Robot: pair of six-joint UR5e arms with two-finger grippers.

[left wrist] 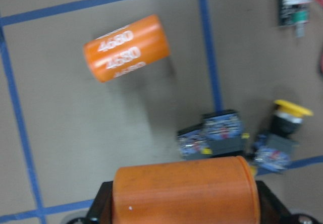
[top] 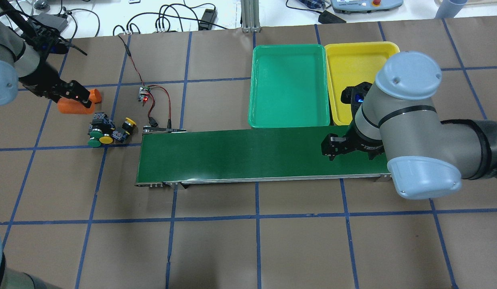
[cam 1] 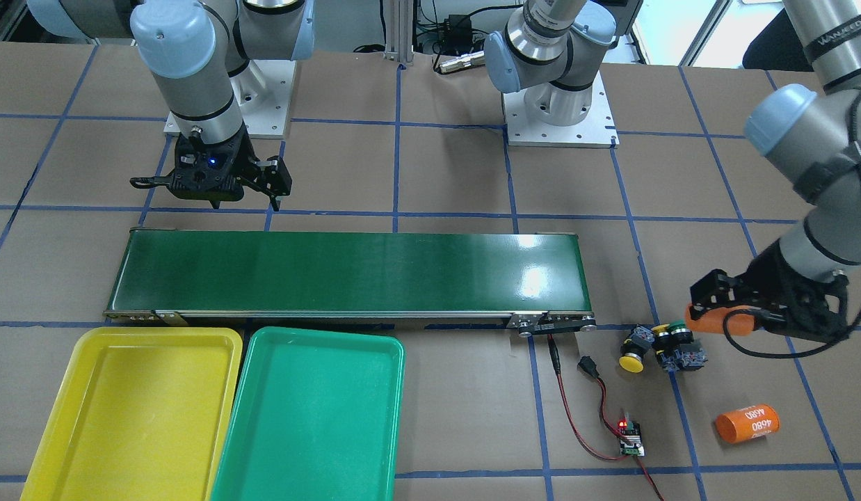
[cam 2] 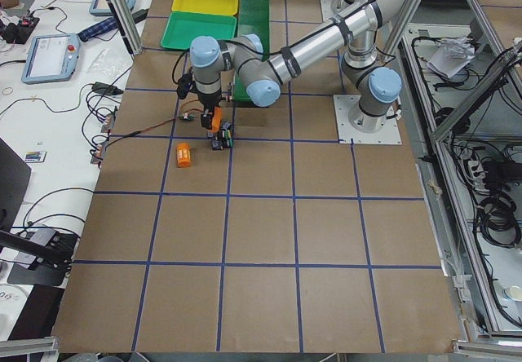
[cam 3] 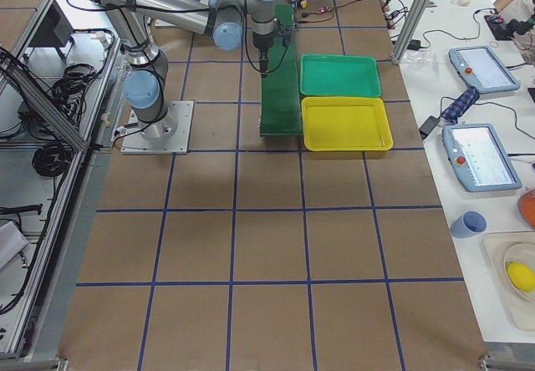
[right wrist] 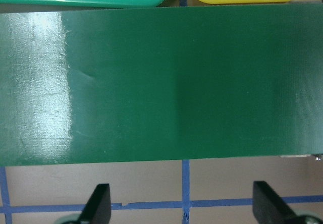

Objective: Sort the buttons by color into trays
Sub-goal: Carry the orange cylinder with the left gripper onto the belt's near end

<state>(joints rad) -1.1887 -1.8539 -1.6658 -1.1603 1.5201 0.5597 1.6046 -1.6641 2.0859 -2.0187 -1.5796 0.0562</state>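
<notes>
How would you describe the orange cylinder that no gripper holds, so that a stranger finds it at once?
Find the long green belt, then its end with the red wires, where the buttons cluster. Past them, farther from the belt, an orange cylinder lies on its side on the table. Unlike the other orange cylinder, held by the left gripper, it lies free and shows 4680.

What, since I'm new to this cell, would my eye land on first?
The bright yellow tray and green tray lie empty, side by side, along one end of the long green belt. Past its other end, the left pincer is shut on an orange cylinder near a cluster of buttons. The right pincer hangs open by the belt's tray end.
</notes>
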